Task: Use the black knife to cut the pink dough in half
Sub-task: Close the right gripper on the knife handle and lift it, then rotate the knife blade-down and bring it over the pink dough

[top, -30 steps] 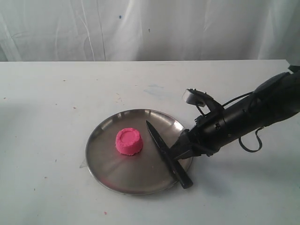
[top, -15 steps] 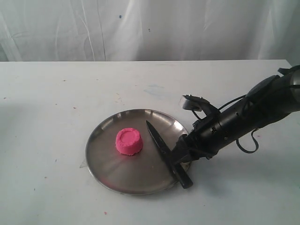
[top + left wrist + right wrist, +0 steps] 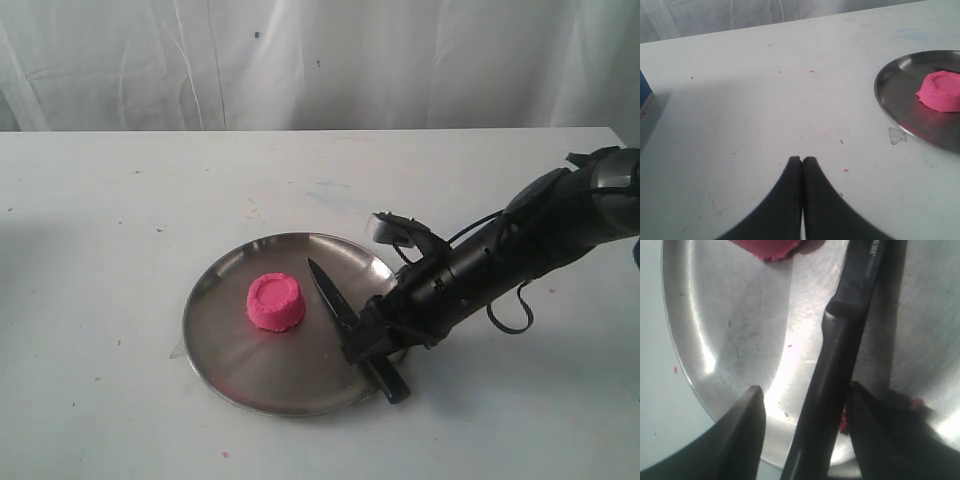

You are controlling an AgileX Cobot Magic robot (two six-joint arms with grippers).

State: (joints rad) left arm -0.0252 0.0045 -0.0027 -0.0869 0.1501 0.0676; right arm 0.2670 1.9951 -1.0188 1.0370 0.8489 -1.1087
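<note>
On the round steel plate (image 3: 228, 345), your exterior view shows the bright pink dough lump (image 3: 276, 302) whole, beside the slim black knife (image 3: 350, 327). Your left gripper (image 3: 802, 161) is pressed together over bare table. Your right gripper (image 3: 805, 399) straddles the knife handle, spread.

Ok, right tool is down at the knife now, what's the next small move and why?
Probably close the right tool on the black knife. Its fingers straddle the handle with gaps on both sides, so nothing is gripped yet. The pink dough sits whole on the steel plate, uncut.
</note>
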